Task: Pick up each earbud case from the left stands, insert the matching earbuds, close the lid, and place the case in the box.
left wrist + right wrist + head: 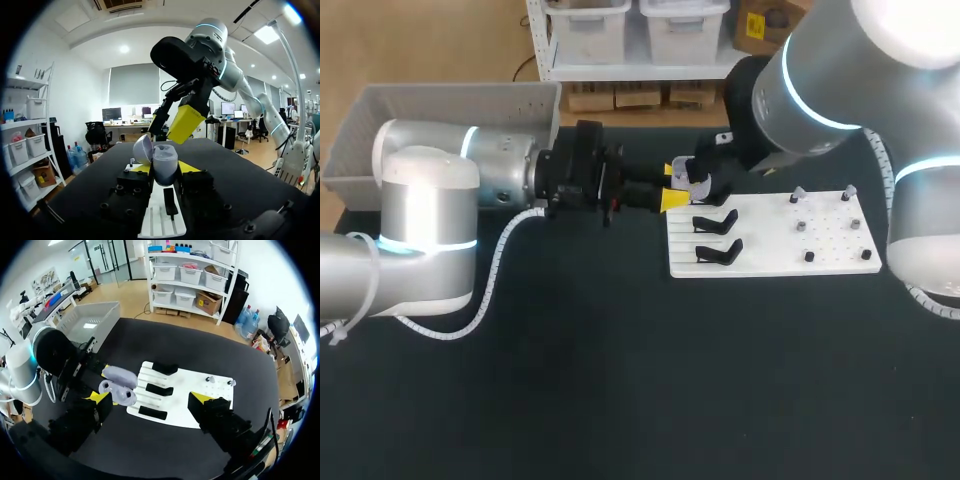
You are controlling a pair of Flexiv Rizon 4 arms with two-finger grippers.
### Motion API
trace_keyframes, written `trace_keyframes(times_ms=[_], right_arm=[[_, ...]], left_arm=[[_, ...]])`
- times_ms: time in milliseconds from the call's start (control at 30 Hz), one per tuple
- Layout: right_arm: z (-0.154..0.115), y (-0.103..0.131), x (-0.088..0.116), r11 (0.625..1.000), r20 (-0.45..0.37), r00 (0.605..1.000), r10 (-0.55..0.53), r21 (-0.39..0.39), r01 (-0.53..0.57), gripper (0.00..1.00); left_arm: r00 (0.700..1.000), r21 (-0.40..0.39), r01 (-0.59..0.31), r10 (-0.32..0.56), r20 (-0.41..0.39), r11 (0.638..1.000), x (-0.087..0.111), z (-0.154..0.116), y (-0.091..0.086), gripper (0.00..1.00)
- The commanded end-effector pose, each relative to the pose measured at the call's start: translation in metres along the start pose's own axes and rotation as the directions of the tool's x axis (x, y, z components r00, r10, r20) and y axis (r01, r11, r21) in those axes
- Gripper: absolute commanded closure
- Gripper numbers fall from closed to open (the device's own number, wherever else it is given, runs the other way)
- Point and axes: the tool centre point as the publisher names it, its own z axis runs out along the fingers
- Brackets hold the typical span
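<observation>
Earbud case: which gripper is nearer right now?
Left. The left gripper holds the earbud case, lid open, between both fingers. The right gripper hangs open close above it, one yellow tip near the lid, with no contact visible.

Open lilac earbud case upright in left claw.

The left gripper is clamping the earbud case — its lid hanging open — with the right gripper hovering just above.
</observation>
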Motion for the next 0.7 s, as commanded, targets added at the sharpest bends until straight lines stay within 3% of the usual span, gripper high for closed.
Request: trace_keyframes(times_ms=[33,133,200,300,500,700], right_arm=[[-0.013,-0.006,-0.003,1.0,0.061,0.998,-0.001,0.024,0.0,0.0],[-0.024,-0.013,-0.006,0.997,0.108,0.994,-0.021,0.078,0.012,0.0],[-0.032,-0.018,-0.006,0.984,0.117,0.991,-0.072,0.17,0.052,0.0],[-0.041,-0.026,-0.006,0.965,0.106,0.988,-0.113,0.25,0.083,0.0],[-0.05,-0.058,0.0,0.956,0.054,0.995,-0.086,0.285,0.067,0.0],[-0.047,-0.093,0.01,0.969,-0.041,0.999,-0.028,0.244,0.037,0.0]], left_arm=[[1.0,-0.002,-0.003,0.003,0.002,1.0,0.001,0.0,0.0,1.0],[1.0,-0.002,-0.003,0.003,0.002,1.0,0.001,0.0,0.0,1.0],[1.0,-0.002,-0.003,0.003,0.002,1.0,0.001,0.0,0.0,1.0],[1.0,-0.002,-0.003,0.003,0.002,1.0,0.001,0.0,0.0,1.0],[1.0,-0.002,-0.003,0.003,0.002,1.0,0.001,0.0,0.0,1.0],[1.0,-0.002,-0.003,0.003,0.002,1.0,0.001,0.0,0.0,1.0]])
